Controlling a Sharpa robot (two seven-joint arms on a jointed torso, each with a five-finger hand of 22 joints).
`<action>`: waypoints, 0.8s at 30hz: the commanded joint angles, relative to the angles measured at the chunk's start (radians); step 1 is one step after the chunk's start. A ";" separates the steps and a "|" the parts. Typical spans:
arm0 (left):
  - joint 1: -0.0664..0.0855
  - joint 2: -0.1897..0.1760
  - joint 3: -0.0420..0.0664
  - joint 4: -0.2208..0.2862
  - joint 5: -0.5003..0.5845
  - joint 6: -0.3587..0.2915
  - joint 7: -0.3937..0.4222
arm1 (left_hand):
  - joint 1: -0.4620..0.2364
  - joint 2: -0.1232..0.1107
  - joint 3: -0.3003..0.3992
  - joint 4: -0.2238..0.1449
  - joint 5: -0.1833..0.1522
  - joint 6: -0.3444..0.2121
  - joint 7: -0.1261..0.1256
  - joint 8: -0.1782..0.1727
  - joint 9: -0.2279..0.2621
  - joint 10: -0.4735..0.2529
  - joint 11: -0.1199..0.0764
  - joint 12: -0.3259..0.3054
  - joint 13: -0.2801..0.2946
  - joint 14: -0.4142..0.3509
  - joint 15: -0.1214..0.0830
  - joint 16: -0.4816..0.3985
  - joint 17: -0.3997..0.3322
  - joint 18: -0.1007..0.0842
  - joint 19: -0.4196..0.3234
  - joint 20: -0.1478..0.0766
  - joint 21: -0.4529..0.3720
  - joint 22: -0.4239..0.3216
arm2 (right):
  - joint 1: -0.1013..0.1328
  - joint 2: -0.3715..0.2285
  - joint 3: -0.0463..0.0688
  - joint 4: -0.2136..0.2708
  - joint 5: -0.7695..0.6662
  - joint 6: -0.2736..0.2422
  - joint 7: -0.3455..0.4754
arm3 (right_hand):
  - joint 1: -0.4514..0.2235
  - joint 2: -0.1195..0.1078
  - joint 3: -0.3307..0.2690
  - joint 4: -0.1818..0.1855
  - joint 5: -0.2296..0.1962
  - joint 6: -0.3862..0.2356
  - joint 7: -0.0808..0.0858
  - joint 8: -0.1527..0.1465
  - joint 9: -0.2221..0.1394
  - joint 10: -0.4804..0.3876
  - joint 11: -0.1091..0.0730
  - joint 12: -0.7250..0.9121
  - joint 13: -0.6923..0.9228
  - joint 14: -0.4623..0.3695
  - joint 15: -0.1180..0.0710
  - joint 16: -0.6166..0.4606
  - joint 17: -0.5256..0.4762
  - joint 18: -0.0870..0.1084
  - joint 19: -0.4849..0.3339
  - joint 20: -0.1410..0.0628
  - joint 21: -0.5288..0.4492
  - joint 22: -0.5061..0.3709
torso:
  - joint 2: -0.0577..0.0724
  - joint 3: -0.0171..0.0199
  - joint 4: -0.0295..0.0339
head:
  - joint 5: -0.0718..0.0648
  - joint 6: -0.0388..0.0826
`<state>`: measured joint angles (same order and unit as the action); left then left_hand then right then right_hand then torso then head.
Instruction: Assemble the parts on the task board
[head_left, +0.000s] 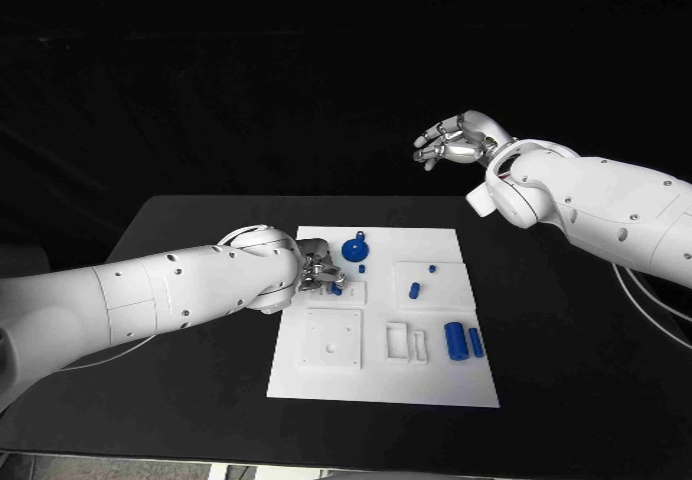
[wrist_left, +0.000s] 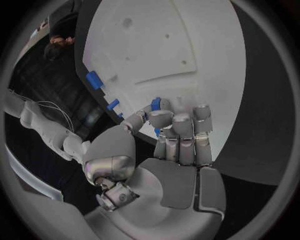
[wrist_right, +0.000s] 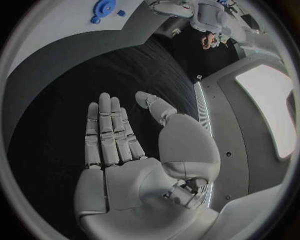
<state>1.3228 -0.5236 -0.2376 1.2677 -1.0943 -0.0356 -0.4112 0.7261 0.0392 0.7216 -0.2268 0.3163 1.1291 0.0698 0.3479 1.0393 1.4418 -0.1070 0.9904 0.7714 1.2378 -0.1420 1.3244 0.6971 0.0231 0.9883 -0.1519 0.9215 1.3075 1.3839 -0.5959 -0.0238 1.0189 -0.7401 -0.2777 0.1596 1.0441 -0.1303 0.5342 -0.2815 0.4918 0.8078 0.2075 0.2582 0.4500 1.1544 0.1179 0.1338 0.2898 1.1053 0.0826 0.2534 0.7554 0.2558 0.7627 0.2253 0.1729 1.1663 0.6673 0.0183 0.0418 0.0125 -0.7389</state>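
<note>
The white task board (head_left: 389, 375) lies in the middle of the black table. My left hand (head_left: 320, 270) rests at the board's left edge, its fingers curled around a small blue part (head_left: 336, 288) over a small raised block. In the left wrist view the fingertips (wrist_left: 182, 122) and thumb close on that blue part (wrist_left: 156, 104) against the board (wrist_left: 187, 45). My right hand (head_left: 454, 138) hangs high above the table's far edge, holding nothing. Its fingers (wrist_right: 106, 130) are half-curled and close together.
On the board lie a blue disc (head_left: 356, 247), a small peg (head_left: 431, 268), an oblong piece (head_left: 414, 291) and two blue cylinders (head_left: 456, 340) near the right edge. A square white plate (head_left: 333, 338) and a slotted block (head_left: 407, 340) sit at the front.
</note>
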 joint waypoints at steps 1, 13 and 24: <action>-0.001 0.010 -0.003 -0.005 -0.013 0.041 -0.005 | 0.018 0.002 0.021 0.016 0.007 0.161 -0.100 0.005 -0.002 -0.026 -0.023 0.006 -0.001 0.000 -0.009 0.004 0.001 0.020 0.005 -0.088 0.005 0.020 | 0.000 0.001 0.001 0.003 -0.007 0.012 0.003 | 0.009 -0.003 0.005 -0.002 0.005 -0.008 0.003 0.006 -0.001 0.003 0.001 -0.004 -0.001 -0.006 0.002 -0.006 0.001 -0.007 -0.008 -0.002 -0.004 0.001 | 0.000 0.0000 -0.0016 | 0.000 -0.003; 0.012 0.026 -0.002 -0.024 -0.024 0.123 -0.022 | 0.048 -0.012 0.025 0.012 0.012 0.159 -0.100 0.006 -0.003 -0.028 -0.023 0.010 -0.006 -0.002 -0.008 0.004 0.002 0.020 0.003 -0.088 0.007 0.020 | 0.000 0.003 0.001 0.004 -0.007 0.022 0.004 | 0.006 -0.003 0.003 -0.001 0.006 -0.008 0.003 0.006 -0.002 0.004 0.001 -0.006 -0.002 -0.007 0.002 -0.007 0.002 -0.007 -0.009 -0.001 -0.006 0.002 | 0.001 0.0000 -0.0029 | -0.002 -0.004; 0.015 0.027 -0.001 -0.024 -0.011 0.135 -0.021 | 0.056 -0.012 0.025 0.011 0.018 0.159 -0.100 0.007 -0.003 -0.028 -0.023 0.011 -0.008 -0.002 -0.006 0.005 0.002 0.019 0.001 -0.087 0.007 0.020 | 0.000 0.004 0.001 0.003 -0.008 0.028 0.002 | 0.008 -0.003 0.002 -0.003 0.005 -0.008 0.003 0.006 -0.003 0.003 0.001 -0.008 -0.003 -0.010 0.003 -0.009 0.002 -0.007 -0.011 -0.001 -0.008 0.003 | -0.001 0.0002 -0.0003 | -0.005 -0.009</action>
<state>1.3422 -0.5001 -0.2356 1.2412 -1.1091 0.0591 -0.4276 0.7560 0.0096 0.7422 -0.2144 0.3302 1.1313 0.0676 0.3516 1.0355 1.4415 -0.1067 0.9989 0.7647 1.2403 -0.1429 1.3244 0.6978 0.0230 0.9883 -0.1519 0.9252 1.3081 1.3838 -0.5936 -0.0237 1.0216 -0.7408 -0.2647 0.1596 1.0441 -0.1303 0.5342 -0.2814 0.4918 0.8080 0.2073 0.2582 0.4483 1.1544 0.1179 0.1298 0.2882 1.1022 0.0857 0.2497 0.7562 0.2558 0.7586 0.2223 0.1691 1.1682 0.6676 0.0183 0.0404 0.0080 -0.7470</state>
